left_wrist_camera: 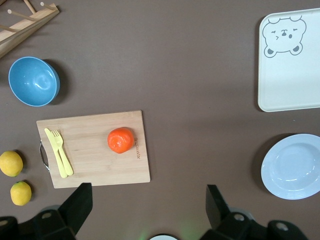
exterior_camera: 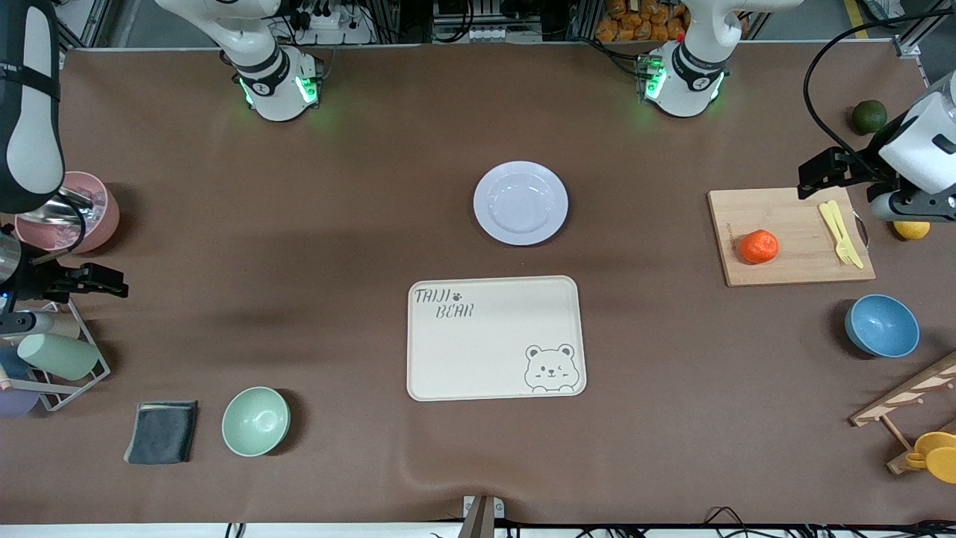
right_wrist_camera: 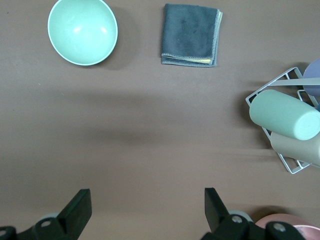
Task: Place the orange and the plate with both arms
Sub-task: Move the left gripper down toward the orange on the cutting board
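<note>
Orange-red orange (exterior_camera: 759,246) on cutting board (exterior_camera: 784,217); plate (exterior_camera: 520,202) flat.

Brown-covered table (exterior_camera: 336,246), tray (exterior_camera: 496,338) as landmark. The plate (exterior_camera: 520,202) lies just farther from the front camera than the tray. Toward the left arm's end from the tray: wooden cutting board (exterior_camera: 790,236), blue bowl (exterior_camera: 882,326), dark green fruit (exterior_camera: 869,116), lemon (exterior_camera: 912,229). Toward the right arm's end from the tray: pale green bowl (exterior_camera: 255,421), folded grey cloth (exterior_camera: 162,432), wire rack (exterior_camera: 56,366), pink bowl (exterior_camera: 75,213).
</note>
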Robot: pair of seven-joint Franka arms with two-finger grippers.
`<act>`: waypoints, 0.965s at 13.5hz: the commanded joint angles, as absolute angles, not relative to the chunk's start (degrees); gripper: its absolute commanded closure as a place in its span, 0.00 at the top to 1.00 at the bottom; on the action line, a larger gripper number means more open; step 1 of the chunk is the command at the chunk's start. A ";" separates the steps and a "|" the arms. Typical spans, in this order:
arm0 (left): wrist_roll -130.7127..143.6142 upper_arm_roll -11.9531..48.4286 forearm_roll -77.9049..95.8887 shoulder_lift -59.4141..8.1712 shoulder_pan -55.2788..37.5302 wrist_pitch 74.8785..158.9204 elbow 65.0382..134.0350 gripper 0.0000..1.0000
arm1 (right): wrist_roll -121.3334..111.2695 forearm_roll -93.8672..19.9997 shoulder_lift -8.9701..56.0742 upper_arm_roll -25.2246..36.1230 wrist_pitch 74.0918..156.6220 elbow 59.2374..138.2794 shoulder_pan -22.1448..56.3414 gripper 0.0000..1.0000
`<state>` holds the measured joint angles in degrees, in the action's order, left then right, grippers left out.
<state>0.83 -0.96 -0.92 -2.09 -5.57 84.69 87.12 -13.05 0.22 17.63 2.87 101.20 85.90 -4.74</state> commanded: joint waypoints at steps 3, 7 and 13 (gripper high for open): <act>1.49 -0.62 -1.76 -2.37 -5.36 83.94 86.57 1.00 | -12.66 1.23 18.37 1.85 100.63 84.29 -5.80 1.00; 2.02 -0.35 -2.55 -3.43 -6.24 84.20 86.66 1.00 | -12.66 1.23 18.37 1.85 100.63 84.29 -5.80 1.00; 2.20 -0.26 -1.85 -2.56 -5.27 86.21 92.00 1.00 | -12.74 1.23 18.46 1.93 100.63 84.29 -5.89 1.00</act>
